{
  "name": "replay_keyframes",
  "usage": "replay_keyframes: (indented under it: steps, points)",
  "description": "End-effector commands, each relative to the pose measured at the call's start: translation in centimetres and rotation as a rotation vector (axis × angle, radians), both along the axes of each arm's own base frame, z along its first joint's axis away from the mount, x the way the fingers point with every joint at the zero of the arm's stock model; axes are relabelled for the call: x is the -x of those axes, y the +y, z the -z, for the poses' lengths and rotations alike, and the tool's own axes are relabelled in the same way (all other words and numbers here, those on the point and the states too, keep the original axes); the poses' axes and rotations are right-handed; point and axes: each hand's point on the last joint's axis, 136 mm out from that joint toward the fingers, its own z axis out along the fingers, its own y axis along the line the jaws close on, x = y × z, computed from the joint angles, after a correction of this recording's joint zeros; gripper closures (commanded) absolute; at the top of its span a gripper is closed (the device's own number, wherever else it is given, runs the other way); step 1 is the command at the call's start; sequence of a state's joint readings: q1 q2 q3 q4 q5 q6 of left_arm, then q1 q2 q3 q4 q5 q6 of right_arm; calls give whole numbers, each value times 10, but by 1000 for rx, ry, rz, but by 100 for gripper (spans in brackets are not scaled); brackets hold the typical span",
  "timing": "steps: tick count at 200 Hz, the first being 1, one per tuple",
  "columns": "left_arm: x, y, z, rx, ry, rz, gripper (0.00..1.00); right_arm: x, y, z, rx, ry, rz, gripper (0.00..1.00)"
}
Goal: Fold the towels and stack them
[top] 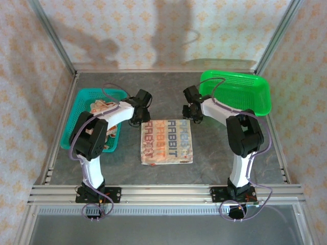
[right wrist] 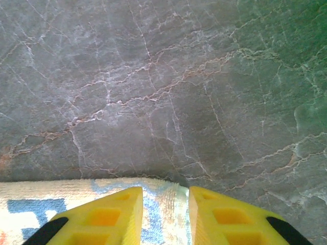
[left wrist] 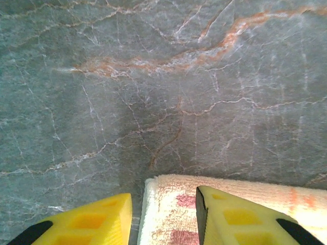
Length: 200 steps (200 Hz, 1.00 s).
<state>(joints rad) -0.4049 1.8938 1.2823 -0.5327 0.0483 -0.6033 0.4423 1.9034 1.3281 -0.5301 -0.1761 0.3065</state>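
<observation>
1. The cream towel (top: 167,143) lies flat at the centre of the table (top: 214,153), a neat, nearly square rectangle.
2. It carries rows of "RABBIT" lettering in blue-grey and orange. In the top view the words run sideways.
3. Its pile looks soft and looped. The left wrist view shows a rounded corner with pink-red blotches of print on cream.
4. The left gripper (top: 138,118) hangs over the towel's 11 o'clock corner. In its own view the yellow fingers (left wrist: 87,224) stand apart. One is over bare stone and the other over the cloth, and the towel's side edge lies in the gap.
5. The right gripper (top: 196,115) hangs over the 1 o'clock corner. Its fingers (right wrist: 107,217) are also apart, by a narrower gap. The towel's corner with blue lettering (right wrist: 41,204) lies flat beneath them and ends between the tips.
6. Neither pair of fingers clamps anything, and the cloth rests on the table in both wrist views.
7. The teal basket (top: 82,97) sits at 9 o'clock on the table. It holds crumpled orange towels (top: 103,107) with pale patterning, partly hidden by the left arm.
8. The green basket (top: 260,94) sits at about 1 o'clock, behind the right arm.
</observation>
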Motion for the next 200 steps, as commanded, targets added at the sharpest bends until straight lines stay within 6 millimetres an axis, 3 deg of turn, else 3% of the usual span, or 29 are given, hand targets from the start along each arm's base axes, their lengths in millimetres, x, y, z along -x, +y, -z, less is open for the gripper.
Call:
replay_keyframes:
  steps: [1,93,148,172,188,200]
  points:
    - [1,3,15,-27,48,11,62,5,-3,13,18,24,10,70]
    - [5,2,34,-29,94,19,62,11,-1,39,19,75,-7,71]
    - [6,-1,40,-14,104,22,71,16,1,50,7,101,-10,77]
    - [5,-5,42,2,106,26,77,15,5,49,-15,101,-8,84]
    - [5,-6,42,8,105,27,86,13,6,47,-19,92,-2,100]
    - [4,-7,40,13,100,28,92,11,7,43,-24,84,-3,100]
